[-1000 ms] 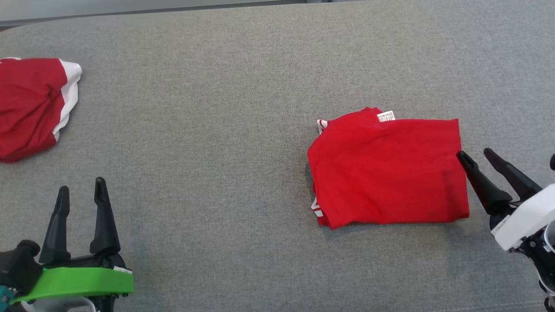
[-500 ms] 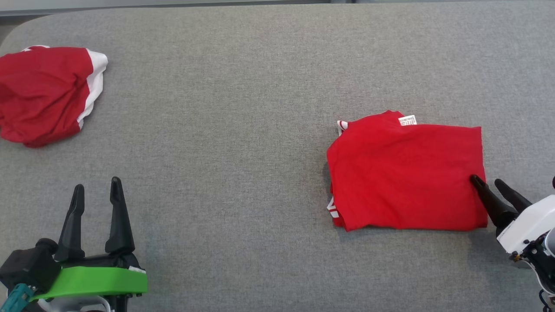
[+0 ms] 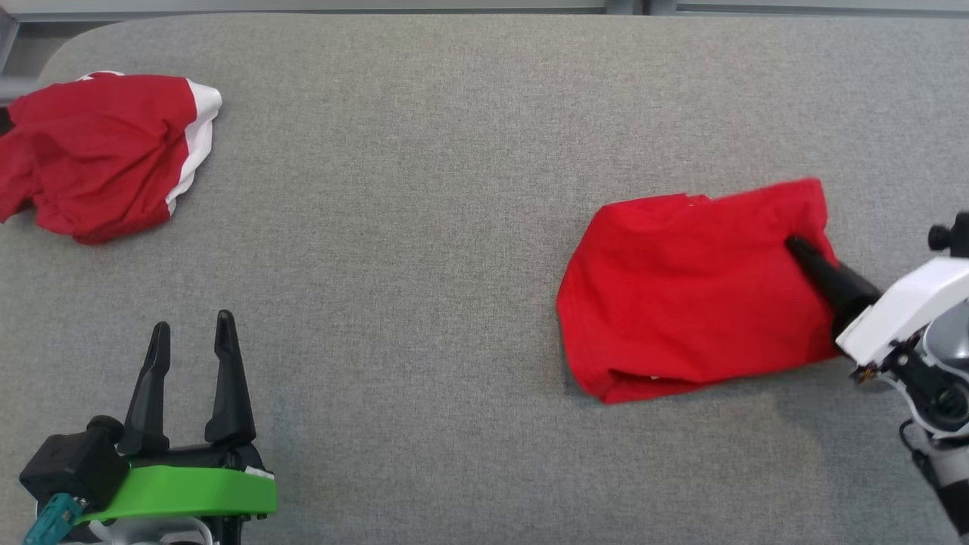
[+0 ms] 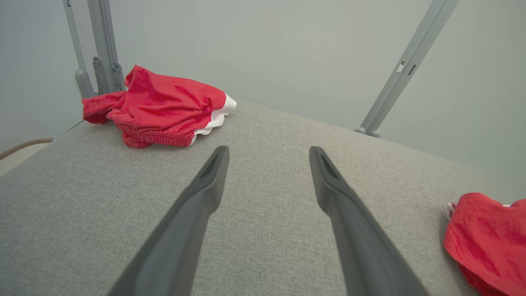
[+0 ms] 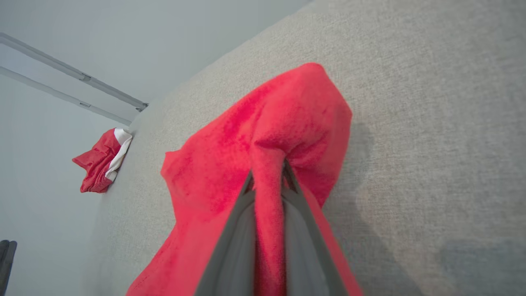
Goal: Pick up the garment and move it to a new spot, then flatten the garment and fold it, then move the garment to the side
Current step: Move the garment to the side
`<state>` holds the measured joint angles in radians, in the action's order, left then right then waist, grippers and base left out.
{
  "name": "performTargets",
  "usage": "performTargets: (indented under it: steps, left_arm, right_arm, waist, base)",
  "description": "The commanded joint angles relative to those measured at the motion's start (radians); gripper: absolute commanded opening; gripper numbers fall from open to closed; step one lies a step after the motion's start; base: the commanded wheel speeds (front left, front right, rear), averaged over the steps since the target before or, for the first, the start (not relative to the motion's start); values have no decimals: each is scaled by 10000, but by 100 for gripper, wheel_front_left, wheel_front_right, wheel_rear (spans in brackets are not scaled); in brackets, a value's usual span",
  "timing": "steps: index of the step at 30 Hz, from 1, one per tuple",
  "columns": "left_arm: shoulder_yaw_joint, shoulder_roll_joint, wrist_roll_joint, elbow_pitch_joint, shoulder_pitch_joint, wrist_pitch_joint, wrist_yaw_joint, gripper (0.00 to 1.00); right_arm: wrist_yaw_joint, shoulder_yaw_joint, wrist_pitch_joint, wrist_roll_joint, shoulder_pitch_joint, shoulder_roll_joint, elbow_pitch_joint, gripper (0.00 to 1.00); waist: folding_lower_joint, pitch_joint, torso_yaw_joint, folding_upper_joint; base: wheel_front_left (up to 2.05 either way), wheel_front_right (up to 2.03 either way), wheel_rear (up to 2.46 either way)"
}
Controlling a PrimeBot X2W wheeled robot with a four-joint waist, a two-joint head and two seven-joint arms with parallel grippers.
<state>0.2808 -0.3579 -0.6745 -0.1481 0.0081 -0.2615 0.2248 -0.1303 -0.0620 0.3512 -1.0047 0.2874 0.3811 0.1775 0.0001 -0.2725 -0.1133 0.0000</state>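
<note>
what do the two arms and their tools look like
Left tool: two long dark tapered fingers on a black base over a bright green plate, with a teal connector beside it. Right tool: the same dark fingers on a white housing, with a black knob and a thin black cable.

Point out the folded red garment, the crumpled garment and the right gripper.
folded red garment (image 3: 681,288): head view, its middle.
crumpled garment (image 3: 102,151): head view, its red middle.
right gripper (image 5: 268,172): right wrist view, midway between its closed fingertips.
</note>
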Motion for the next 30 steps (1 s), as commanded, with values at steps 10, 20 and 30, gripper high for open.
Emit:
performTargets:
  steps: [10, 20, 30]
  left_arm:
    - [71, 199, 203, 47, -618, -37, -290, 100]
    - [-62, 13, 308, -109, -1128, -22, -315, 100]
    - [151, -60, 435, -112, -1747, 117, -494, 100]
  right_arm:
    - [-6, -478, 1790, 557, 1629, 1753, -274, 0]
    - [-6, 378, 1606, 1807, 2825, 3160, 1267, 0]
    - [-4, 910, -333, 4706, 3639, 4226, 3788, 0]
  waist:
    - [-1, -665, -93, 0]
    - [-1, -1435, 64, 0]
    - [-1, -1962, 166, 0]
  base:
    - [0, 0, 0]
    - [0, 0, 0]
    - [0, 0, 0]
